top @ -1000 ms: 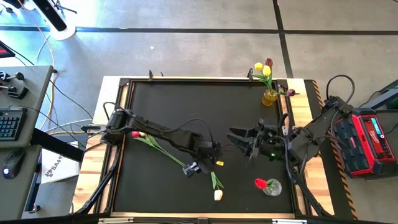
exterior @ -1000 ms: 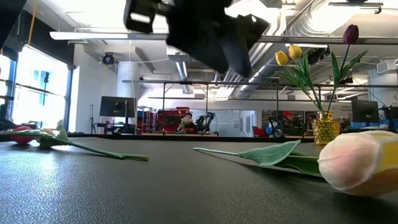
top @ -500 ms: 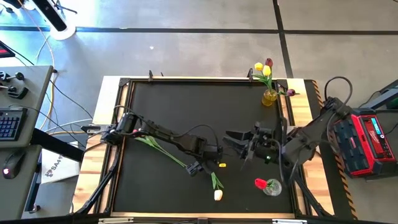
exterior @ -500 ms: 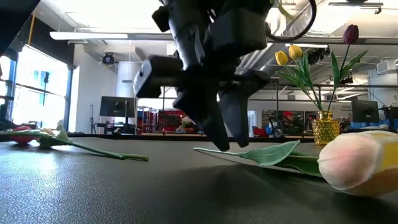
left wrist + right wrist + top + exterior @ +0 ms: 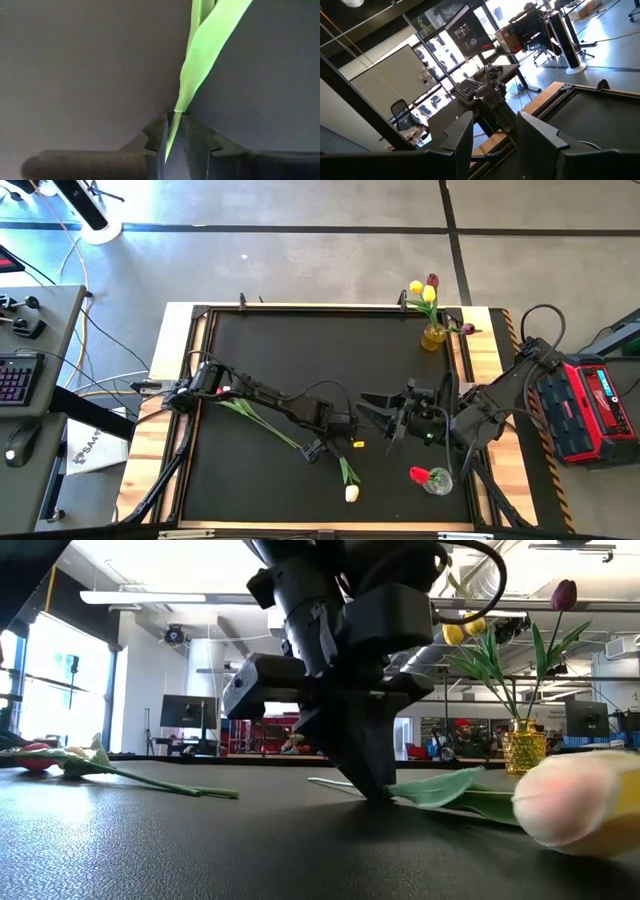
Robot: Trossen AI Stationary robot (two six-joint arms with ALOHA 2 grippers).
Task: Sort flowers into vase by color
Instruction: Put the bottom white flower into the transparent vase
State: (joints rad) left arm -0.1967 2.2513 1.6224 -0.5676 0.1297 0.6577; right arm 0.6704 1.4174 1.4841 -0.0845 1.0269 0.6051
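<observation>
A cream-white tulip (image 5: 351, 493) lies near the table's front edge, its green stem and leaf (image 5: 440, 788) running toward the table's middle. My left gripper (image 5: 340, 450) points steeply down at the stem's free end and is shut on it. A red tulip (image 5: 216, 394) lies flat at the left, with its stem (image 5: 265, 423) passing under my left arm. The yellow vase (image 5: 433, 335) at the far right holds yellow and maroon tulips. A clear vase (image 5: 438, 481) at the near right holds a red one. My right gripper (image 5: 375, 412) hovers open, right of centre. My left gripper pinches the free end of the cream-white tulip's stem (image 5: 172, 131) between its two fingers, just behind where the leaf starts. The fingers (image 5: 372, 785) come from above, slanting down, their tips at the tabletop. The tulip lies flat on the table, head (image 5: 580, 805) toward the front edge.
A raised black frame (image 5: 330, 308) runs around the dark mat. A red and black box (image 5: 590, 415) stands off the table to the right. A desk with a keyboard (image 5: 15, 380) is at the left. Bare mat lies across the table's far half.
My left gripper has come down from above the mat to the tabletop at the cream-white tulip's stem end. Its fingers have closed from a wide gap onto that stem. The tulip still lies flat.
</observation>
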